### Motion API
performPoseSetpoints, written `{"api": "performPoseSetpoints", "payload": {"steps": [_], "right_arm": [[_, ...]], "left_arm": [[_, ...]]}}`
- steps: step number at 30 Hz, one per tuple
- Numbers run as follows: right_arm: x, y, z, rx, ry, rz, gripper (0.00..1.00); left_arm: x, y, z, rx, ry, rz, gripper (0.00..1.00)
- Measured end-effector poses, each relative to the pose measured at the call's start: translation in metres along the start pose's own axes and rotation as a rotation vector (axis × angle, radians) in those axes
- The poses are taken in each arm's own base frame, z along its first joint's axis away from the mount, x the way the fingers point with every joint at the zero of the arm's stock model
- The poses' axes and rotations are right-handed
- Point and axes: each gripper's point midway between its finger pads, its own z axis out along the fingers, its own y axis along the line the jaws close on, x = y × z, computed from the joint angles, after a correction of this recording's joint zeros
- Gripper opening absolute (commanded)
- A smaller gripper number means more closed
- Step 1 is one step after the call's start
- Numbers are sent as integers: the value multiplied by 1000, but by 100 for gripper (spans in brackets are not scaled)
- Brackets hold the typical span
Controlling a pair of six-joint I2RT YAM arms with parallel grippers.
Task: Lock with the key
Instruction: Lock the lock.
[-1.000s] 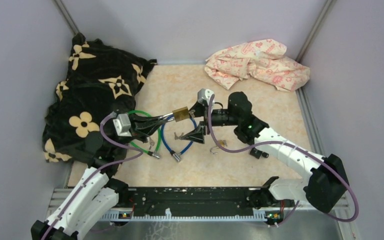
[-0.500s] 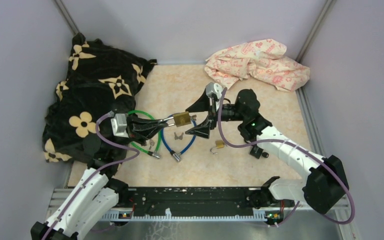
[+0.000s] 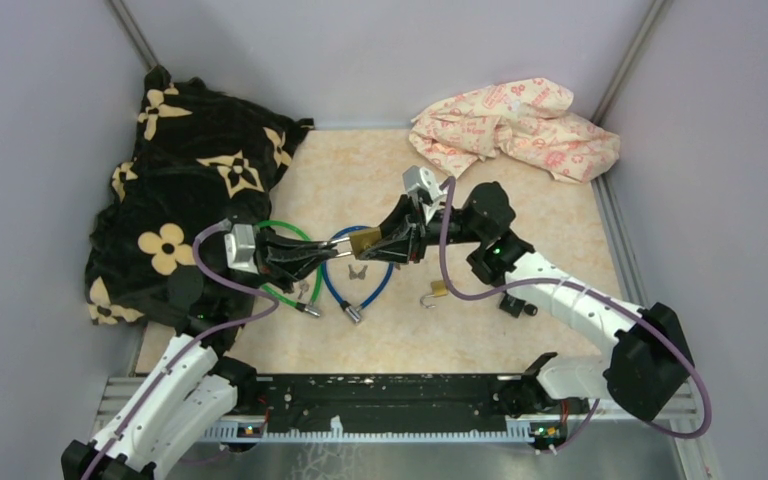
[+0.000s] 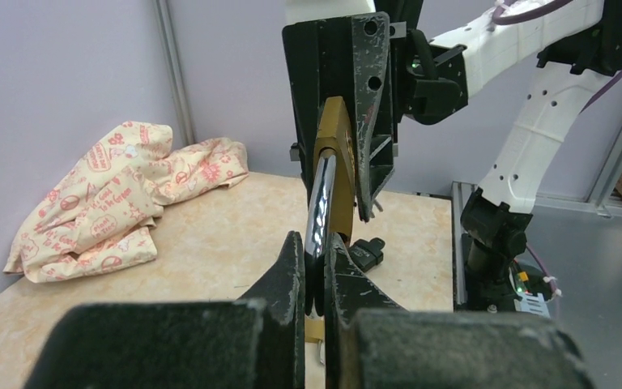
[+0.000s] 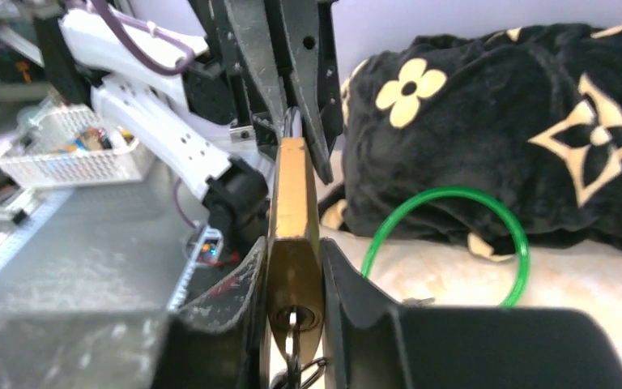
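Observation:
A brass padlock [image 3: 365,240] hangs in the air between my two grippers at the table's middle. My left gripper [image 3: 332,247] is shut on its chrome shackle [image 4: 321,207], pinched between both fingertips. My right gripper [image 3: 388,244] is shut on the brass body [image 5: 293,203], one finger on each flat side. A key [image 5: 291,321] sits in the keyhole at the bottom of the padlock, with a ring hanging from it. In the left wrist view the padlock [image 4: 340,174] stands edge-on in front of the right gripper's black fingers [image 4: 370,105].
A blue cable loop [image 3: 380,284] and a green cable loop [image 3: 278,228] lie under the grippers, with loose keys [image 3: 357,271] between them. A small open padlock [image 3: 438,291] lies to the right. A black flowered cloth [image 3: 190,190] lies left, a pink printed cloth [image 3: 510,125] back right.
My right gripper moved in from wide open beside the padlock and closed on its brass body. The left gripper kept its hold on the shackle.

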Motion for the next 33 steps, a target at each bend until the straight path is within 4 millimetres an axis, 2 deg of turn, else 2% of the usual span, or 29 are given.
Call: {"api": "performPoseSetpoints", "payload": {"steps": [1, 15, 27, 33], "right_arm": [[-1, -1, 0, 2, -7, 13, 0], [-13, -6, 3, -26, -53, -14, 0], [-38, -4, 6, -86, -92, -122, 0], [-40, -2, 7, -99, -100, -144, 0]], "left_arm": [[0, -1, 0, 3, 0, -2, 0], [-2, -3, 6, 24, -15, -62, 0], [-20, -6, 16, 57, -73, -14, 0], [-20, -6, 18, 67, -77, 11, 0]]}}
